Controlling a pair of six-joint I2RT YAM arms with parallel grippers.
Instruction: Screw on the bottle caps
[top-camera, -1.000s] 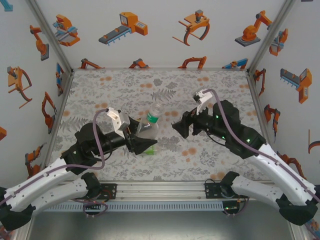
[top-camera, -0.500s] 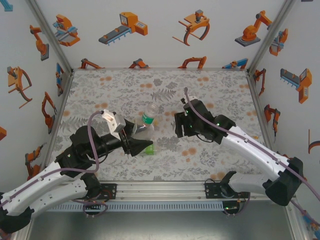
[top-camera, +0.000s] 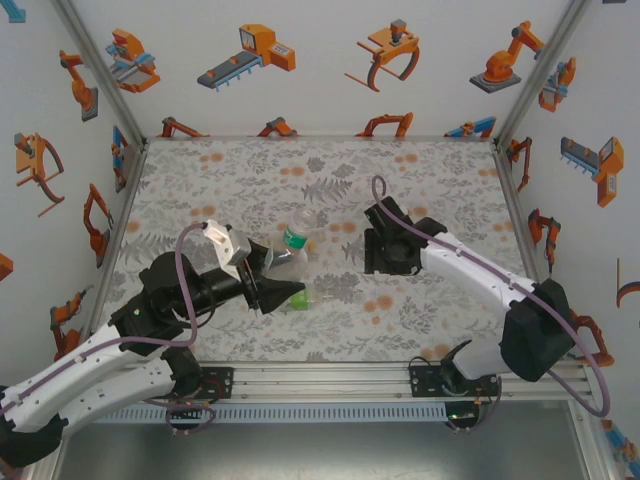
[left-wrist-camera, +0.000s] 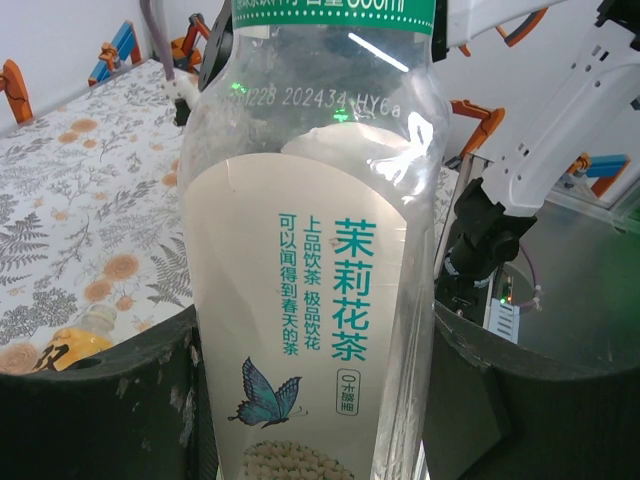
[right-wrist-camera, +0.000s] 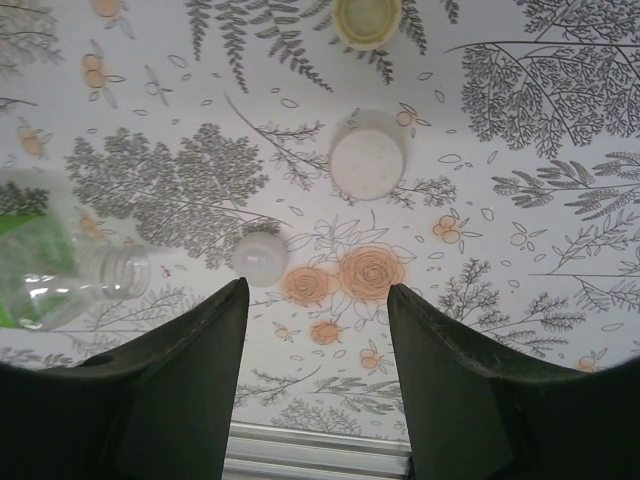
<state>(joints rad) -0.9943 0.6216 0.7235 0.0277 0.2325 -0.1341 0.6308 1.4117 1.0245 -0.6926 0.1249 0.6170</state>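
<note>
Gripping the clear green-labelled plastic bottle (left-wrist-camera: 320, 250) by its body, the left gripper (top-camera: 275, 280) presses both fingers (left-wrist-camera: 100, 400) against its sides. The right gripper (right-wrist-camera: 318, 300) hangs over the floral table (right-wrist-camera: 520, 180), jaws apart and empty. Below it lie 3 small round plastic caps (right-wrist-camera: 260, 255), 2 pale and 1 greenish cap (right-wrist-camera: 367, 15), near another clear green-labelled bottle (right-wrist-camera: 70, 285) lying uncapped.

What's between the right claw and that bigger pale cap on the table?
Just bare flowered tablecloth lies between the right gripper and the bigger pale cap, as the right wrist view shows.
</note>
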